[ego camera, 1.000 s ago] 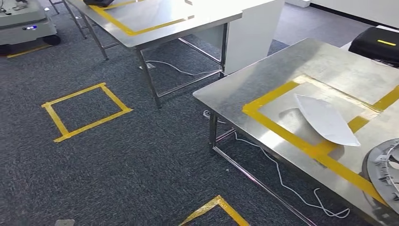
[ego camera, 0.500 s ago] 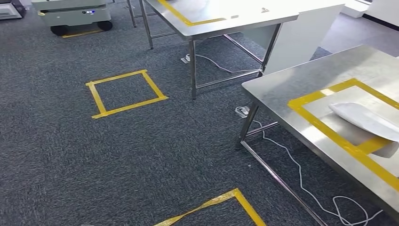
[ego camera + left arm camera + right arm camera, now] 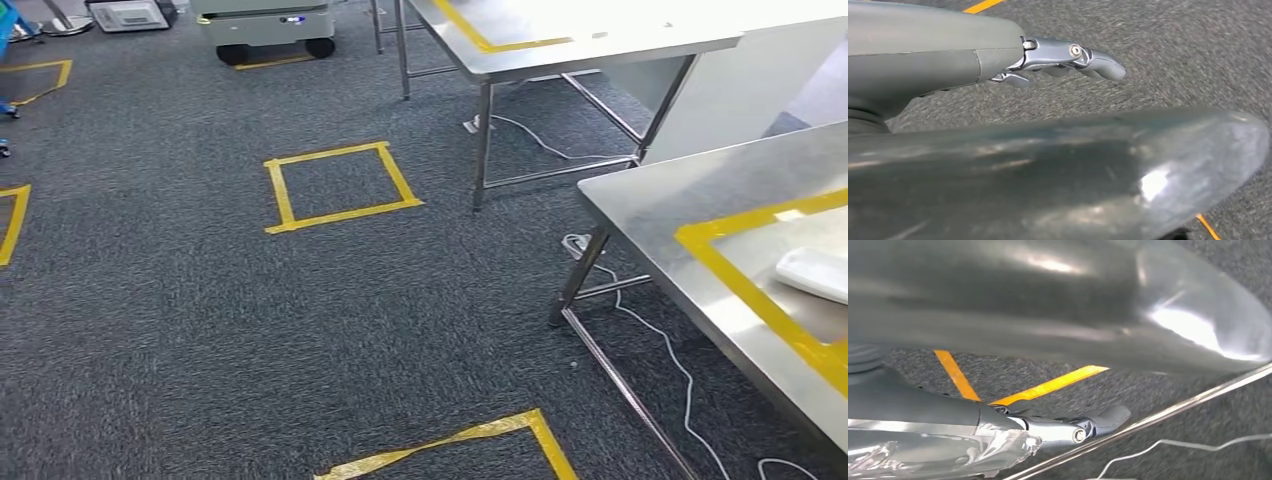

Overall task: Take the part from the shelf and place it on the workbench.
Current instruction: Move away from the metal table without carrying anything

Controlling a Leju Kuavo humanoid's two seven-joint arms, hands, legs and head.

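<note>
The white part [image 3: 815, 272] lies on the steel workbench [image 3: 660, 195], inside the yellow tape frame [image 3: 735, 280], at about 3 o'clock in my head view; the picture's edge cuts it, and the piece I see has its long axis roughly from 10 to 4 o'clock. Nothing touches it; whether this is the part of the task, already set down, I cannot tell.

I judge the right hand [image 3: 1073, 430] the nearer one, since the bench stands on that side; its fingers lie out straight and loose, with nothing between them. The left hand [image 3: 1068, 57] hangs the same way, fingers stretched out and empty.

The right wrist view gives what the head view does not: a metal bar [image 3: 1198, 400] and a white cable [image 3: 1168, 444] close beyond the fingers; the left wrist view gives grey carpet [image 3: 1173, 60] with a yellow tape strip [image 3: 980, 6].
</note>
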